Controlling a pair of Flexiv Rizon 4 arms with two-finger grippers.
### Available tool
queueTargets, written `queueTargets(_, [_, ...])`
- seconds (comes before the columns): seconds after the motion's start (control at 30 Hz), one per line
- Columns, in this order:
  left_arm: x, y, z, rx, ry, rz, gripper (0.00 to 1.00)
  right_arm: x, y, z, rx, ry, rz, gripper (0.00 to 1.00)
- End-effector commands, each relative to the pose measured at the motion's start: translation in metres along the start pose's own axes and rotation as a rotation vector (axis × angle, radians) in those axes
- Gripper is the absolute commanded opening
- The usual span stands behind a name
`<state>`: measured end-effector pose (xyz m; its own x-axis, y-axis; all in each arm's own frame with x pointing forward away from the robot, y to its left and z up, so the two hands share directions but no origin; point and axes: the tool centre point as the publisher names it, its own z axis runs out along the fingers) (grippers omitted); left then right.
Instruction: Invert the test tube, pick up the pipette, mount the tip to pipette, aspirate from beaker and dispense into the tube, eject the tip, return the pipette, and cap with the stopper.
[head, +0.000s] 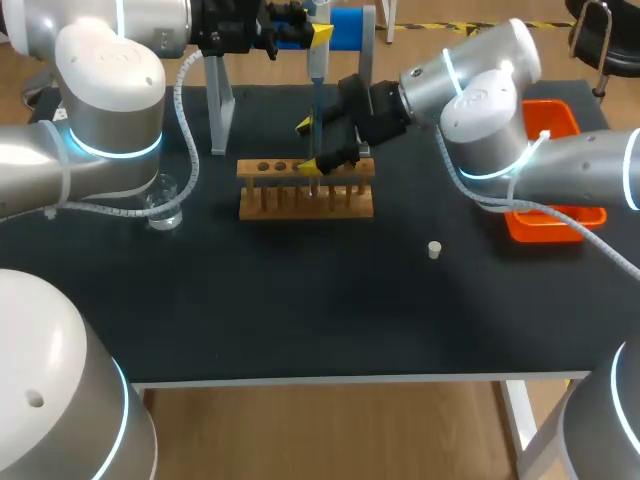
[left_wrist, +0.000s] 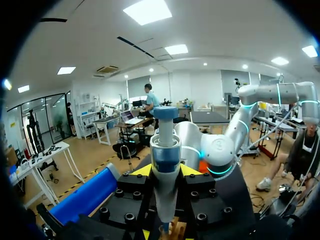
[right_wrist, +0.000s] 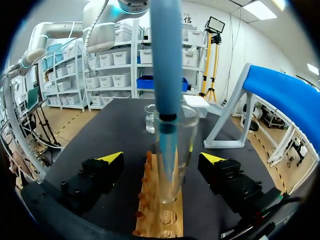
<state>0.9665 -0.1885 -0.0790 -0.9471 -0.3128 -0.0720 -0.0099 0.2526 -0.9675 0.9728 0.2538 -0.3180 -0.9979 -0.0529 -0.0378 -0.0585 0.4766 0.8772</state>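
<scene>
A blue-grey pipette (head: 315, 90) hangs upright over the wooden rack (head: 270, 190), with my left gripper (head: 318, 35) shut on its upper body. In the left wrist view the yellow-tipped gripper (left_wrist: 166, 170) clamps the pipette (left_wrist: 165, 150) from both sides. Its lower end (right_wrist: 167, 60) reaches down inside a clear test tube (right_wrist: 182, 150) that stands upright in the rack (right_wrist: 160, 210). My right gripper (right_wrist: 161, 159) is open, one finger on each side of the tube with gaps between; it sits at the rack's back (head: 315, 145). A small white stopper (head: 434, 249) lies on the mat to the right.
A glass beaker (head: 165, 205) stands left of the rack, also seen ahead of the right gripper as the beaker (right_wrist: 150, 120). The blue pipette stand (head: 345, 28) rises behind the rack. An orange tray (head: 545, 225) sits at the right edge under my right arm.
</scene>
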Motion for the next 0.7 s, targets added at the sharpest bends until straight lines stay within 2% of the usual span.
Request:
queueTargets(0.03, [0.0007, -0.0002, -0.0006, 0.000, -0.001, 0.000, 0.00, 0.0013, 0.0048, -0.0046, 0.009, -0.001, -0.004, 1.00])
queueTargets(0.7, [0.0007, -0.0002, -0.0006, 0.000, -0.001, 0.000, 0.00, -0.0006, 0.0112, -0.0085, 0.030, -0.012, -0.017, 1.00])
